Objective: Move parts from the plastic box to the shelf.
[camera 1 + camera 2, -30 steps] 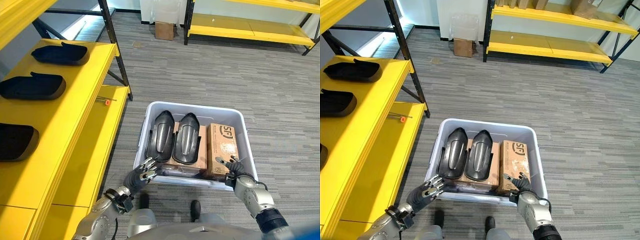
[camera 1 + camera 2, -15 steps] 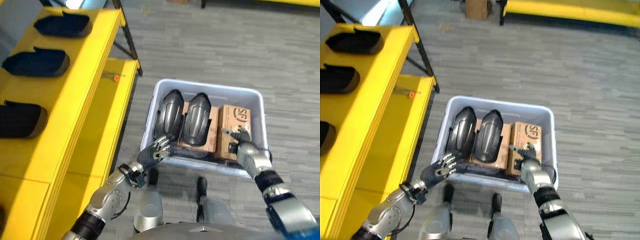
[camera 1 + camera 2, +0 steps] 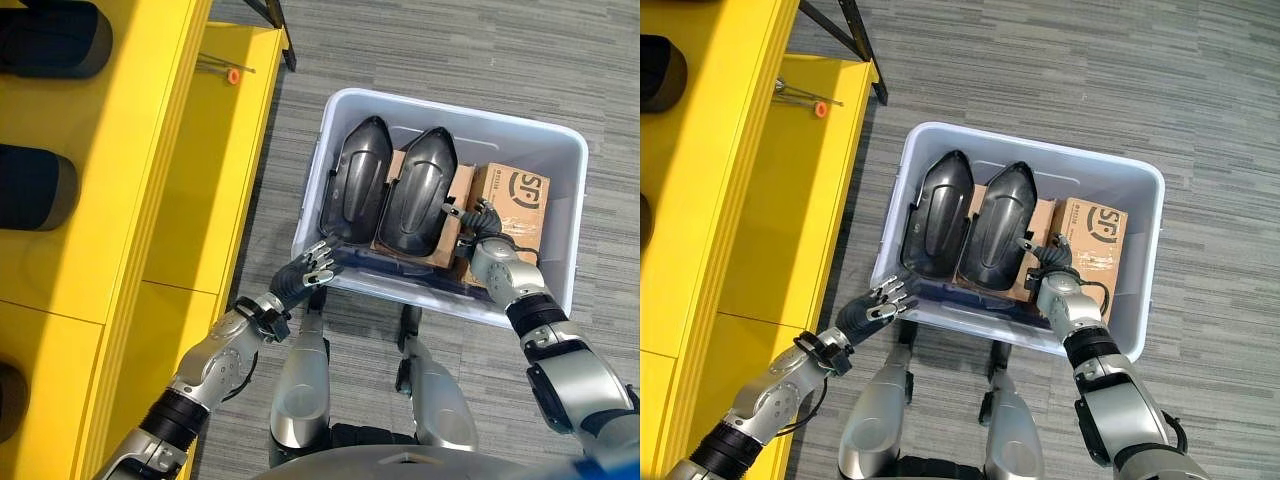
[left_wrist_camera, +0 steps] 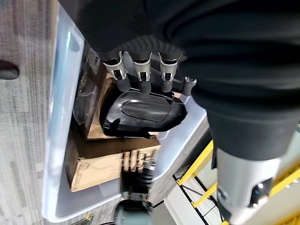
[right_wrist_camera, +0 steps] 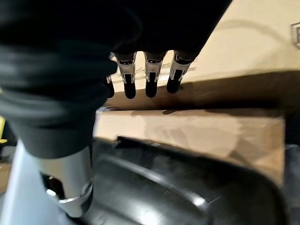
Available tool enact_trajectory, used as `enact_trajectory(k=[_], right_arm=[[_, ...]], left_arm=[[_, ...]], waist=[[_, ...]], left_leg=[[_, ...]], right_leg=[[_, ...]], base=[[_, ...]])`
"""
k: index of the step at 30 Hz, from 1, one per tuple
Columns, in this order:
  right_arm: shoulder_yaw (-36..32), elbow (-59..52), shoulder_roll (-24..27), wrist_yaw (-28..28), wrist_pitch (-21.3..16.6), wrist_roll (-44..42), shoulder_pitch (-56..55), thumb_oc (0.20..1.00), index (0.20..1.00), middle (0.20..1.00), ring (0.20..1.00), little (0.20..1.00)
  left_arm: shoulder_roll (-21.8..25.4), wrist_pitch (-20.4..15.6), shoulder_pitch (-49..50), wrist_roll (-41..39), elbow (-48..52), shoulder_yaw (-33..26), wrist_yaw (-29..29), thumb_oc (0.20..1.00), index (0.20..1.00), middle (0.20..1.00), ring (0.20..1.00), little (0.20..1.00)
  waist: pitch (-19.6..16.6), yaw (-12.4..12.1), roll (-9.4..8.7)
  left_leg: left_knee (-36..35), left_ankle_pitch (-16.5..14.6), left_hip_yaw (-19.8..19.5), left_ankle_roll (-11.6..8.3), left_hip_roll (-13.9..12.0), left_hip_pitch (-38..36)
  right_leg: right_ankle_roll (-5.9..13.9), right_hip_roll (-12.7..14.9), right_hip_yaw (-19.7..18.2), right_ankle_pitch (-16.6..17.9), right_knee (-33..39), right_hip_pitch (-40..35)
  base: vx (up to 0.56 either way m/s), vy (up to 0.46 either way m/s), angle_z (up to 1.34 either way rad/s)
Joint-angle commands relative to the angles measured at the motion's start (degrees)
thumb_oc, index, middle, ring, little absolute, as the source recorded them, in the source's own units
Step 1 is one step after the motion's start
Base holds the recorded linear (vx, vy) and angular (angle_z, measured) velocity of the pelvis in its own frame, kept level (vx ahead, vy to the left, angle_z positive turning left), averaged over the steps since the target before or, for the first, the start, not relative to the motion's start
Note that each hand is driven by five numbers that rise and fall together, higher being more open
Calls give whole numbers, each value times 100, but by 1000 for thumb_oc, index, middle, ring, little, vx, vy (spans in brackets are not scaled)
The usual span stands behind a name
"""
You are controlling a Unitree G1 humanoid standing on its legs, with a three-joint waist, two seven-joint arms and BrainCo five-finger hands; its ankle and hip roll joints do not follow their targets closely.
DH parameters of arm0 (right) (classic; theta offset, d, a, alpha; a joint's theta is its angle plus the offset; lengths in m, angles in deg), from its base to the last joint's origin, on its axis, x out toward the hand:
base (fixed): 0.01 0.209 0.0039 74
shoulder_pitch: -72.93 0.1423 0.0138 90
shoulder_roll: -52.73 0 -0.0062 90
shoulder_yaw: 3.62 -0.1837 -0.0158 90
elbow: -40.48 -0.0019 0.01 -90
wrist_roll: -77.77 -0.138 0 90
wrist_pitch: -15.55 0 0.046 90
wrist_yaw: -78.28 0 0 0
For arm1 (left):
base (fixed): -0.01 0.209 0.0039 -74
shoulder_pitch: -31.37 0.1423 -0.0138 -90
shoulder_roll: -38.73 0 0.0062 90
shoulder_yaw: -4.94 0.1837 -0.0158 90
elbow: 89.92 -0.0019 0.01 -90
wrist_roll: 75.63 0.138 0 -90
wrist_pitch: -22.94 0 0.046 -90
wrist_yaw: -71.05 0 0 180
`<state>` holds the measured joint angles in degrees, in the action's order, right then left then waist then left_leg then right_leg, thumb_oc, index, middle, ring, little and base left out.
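Note:
A pale plastic box (image 3: 312, 190) stands on the floor with two black moulded parts side by side in it, a left one (image 3: 358, 182) and a right one (image 3: 420, 192), lying on cardboard. My left hand (image 3: 306, 270) hovers open just outside the box's near left corner, fingers (image 4: 140, 77) pointing at the left part (image 4: 140, 112). My right hand (image 3: 482, 238) is inside the box, open, over the cardboard beside the right part's near end (image 5: 164, 192). Neither hand holds anything.
The yellow shelf (image 3: 140, 160) runs along the left, with black parts (image 3: 30, 185) lying on its upper level. A small orange-tipped tool (image 3: 232, 74) lies on the lower level. A printed cardboard box (image 3: 518, 200) fills the plastic box's right end.
The camera has tipped down, so the whole picture has shifted. My right hand has gone from the box's near rim further in, toward the right black part. My left hand stays by the near left corner.

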<state>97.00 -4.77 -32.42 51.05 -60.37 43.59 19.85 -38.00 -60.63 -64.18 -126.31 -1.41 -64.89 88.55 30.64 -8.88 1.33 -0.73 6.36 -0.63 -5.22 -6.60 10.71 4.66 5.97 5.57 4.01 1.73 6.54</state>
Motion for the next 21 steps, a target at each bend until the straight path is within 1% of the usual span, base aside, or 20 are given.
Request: enact_trajectory(k=[1, 3, 5, 7, 10, 12, 14, 17, 18, 19, 21], right_arm=[[-206, 159, 176, -294, -155, -422, 359, 1000, 1000, 1000, 1000, 1000], [-197, 406, 195, -276, -276, -277, 496, 1000, 1000, 1000, 1000, 1000], [-148, 622, 223, -164, -307, -301, 662, 1000, 1000, 1000, 1000, 1000], [-91, 723, 244, -185, -332, -155, 766, 1000, 1000, 1000, 1000, 1000], [-36, 831, 287, -216, -228, -115, 926, 1000, 1000, 1000, 1000, 1000], [-19, 914, 284, -351, -229, -327, 1001, 1000, 1000, 1000, 1000, 1000], [-21, 1002, 278, -281, -249, -419, 1035, 1000, 1000, 1000, 1000, 1000], [67, 1094, 241, -306, -363, -56, 1100, 1000, 1000, 1000, 1000, 1000], [122, 1090, 229, -369, -506, 216, 1104, 1000, 1000, 1000, 1000, 1000], [183, 1078, 236, -344, -546, 540, 1193, 1000, 1000, 1000, 1000, 1000], [236, 1040, 238, -350, -506, 685, 1244, 1000, 1000, 1000, 1000, 1000]], left_arm=[[-13, -206, 177, -213, 339, 29, 78, 1000, 1000, 1000, 1000, 1000], [-11, -254, 114, -226, 320, 88, 50, 1000, 1000, 1000, 1000, 1000], [-18, -283, 42, -293, 300, 133, -6, 1000, 1000, 1000, 1000, 1000], [-70, -272, -3, -311, 291, 153, -59, 1000, 1000, 1000, 1000, 1000], [-89, -246, -67, -309, 345, 193, -104, 1000, 1000, 1000, 1000, 1000], [-88, -277, -78, -312, 387, 241, -143, 1000, 1000, 1000, 1000, 1000], [-108, -328, -93, -313, 380, 271, -191, 1000, 1000, 1000, 1000, 1000], [-154, -435, -139, -326, 334, 334, -219, 1000, 1000, 1000, 1000, 1000], [-194, -474, -129, -349, 347, 379, -269, 1000, 1000, 1000, 1000, 1000], [-232, -516, -156, -366, 328, 435, -327, 1000, 1000, 1000, 1000, 1000], [-259, -542, -150, -326, 313, 461, -339, 1000, 1000, 1000, 1000, 1000]], waist=[[-85, -50, 86], [-85, -76, 92], [-85, -110, 103], [-85, -127, 131], [-85, -137, 173], [-85, -160, 184], [-85, -172, 191], [-85, -182, 220], [-85, -187, 253], [-85, -192, 277], [-85, -198, 286]], left_leg=[[623, -644, -257, 361, 296, 309], [700, -656, -270, 367, 322, 466], [760, -643, -302, 374, 354, 656], [827, -627, -328, 383, 383, 826], [906, -595, -342, 404, 427, 1103], [938, -575, -389, 412, 452, 1263], [952, -555, -401, 415, 458, 1370], [971, -517, -407, 422, 469, 1545], [1016, -521, -413, 428, 488, 1629], [1054, -498, -423, 435, 511, 1753], [1081, -492, -422, 431, 512, 1822]], right_leg=[[28, 82, 229, -663, -1051, 440], [31, 87, 231, -653, -1078, 569], [28, 87, 245, -638, -1113, 730], [19, 98, 255, -636, -1191, 899], [10, 105, 237, -638, -1304, 1177], [8, 107, 226, -640, -1365, 1334], [5, 107, 225, -640, -1407, 1444], [2, 116, 229, -643, -1496, 1630], [-1, 134, 229, -681, -1596, 1726], [2, 158, 228, -684, -1682, 1867], [0, 169, 229, -689, -1718, 1931]], base=[[-49, 24, 1], [-54, 12, -1], [-55, 13, 1], [-52, 38, 0], [-59, 49, 2], [-60, 36, 2], [-48, 21, 0], [-47, 35, 0], [-62, 84, -5], [-51, 77, -7], [-21, 26, -3]])
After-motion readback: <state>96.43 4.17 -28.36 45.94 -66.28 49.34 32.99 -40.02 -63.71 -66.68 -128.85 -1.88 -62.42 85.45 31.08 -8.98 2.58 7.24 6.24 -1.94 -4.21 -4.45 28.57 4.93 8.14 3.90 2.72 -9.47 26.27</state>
